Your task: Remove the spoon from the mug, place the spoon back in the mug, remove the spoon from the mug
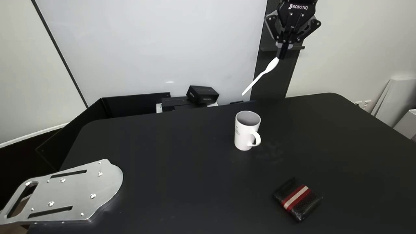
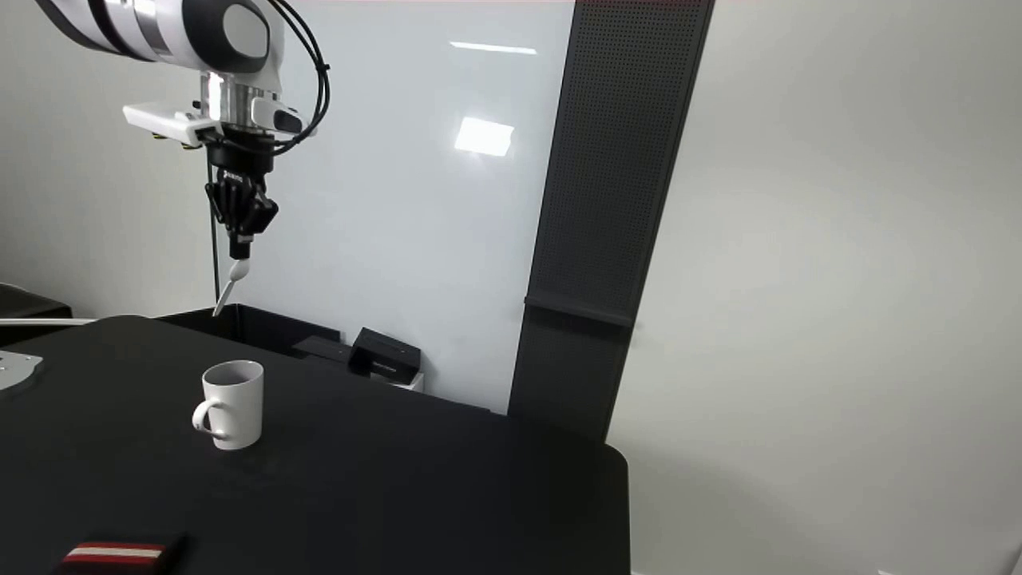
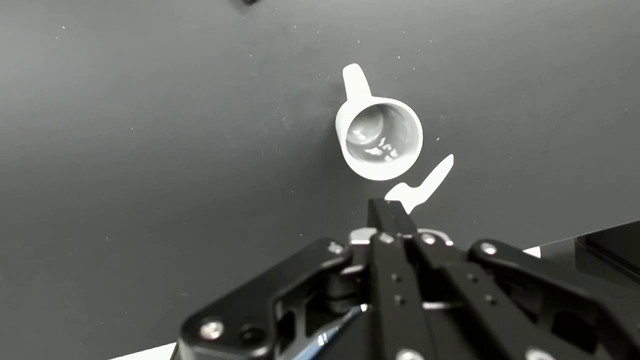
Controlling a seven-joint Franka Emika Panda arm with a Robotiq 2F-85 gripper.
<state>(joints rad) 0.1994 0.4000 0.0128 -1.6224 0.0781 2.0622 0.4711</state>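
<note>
Pinching the white spoon (image 1: pixel 266 71) by the bowl end (image 1: pixel 272 64) in nearly closed jaws, narrow right down to the tips. Hanging it high over the table (image 1: pixel 169 169), wholly out of the mug (image 1: pixel 243 134) and clear of the rim (image 3: pixel 378 171). Slanting the long axis, neither upright nor level: running from the jaws down along the thin handle (image 3: pixel 436 177), leaning leftward in both exterior views. Appearing in the wrist view just beside the rim, roughly opposite the loop handle (image 3: pixel 357 82), without crossing the opening. Having the mug below the jaws, standing upright on the table. Looking done with a removal, by judgement, but not showing whether the first or the last. Possibly facing a return next, and then needing a sideways shift to bring the free tip over the opening, plus some turning toward upright. Otherwise perhaps facing a laying-down on the table. Risking, on a slanted descent, a knock against the rim or a twist in the grip.
</note>
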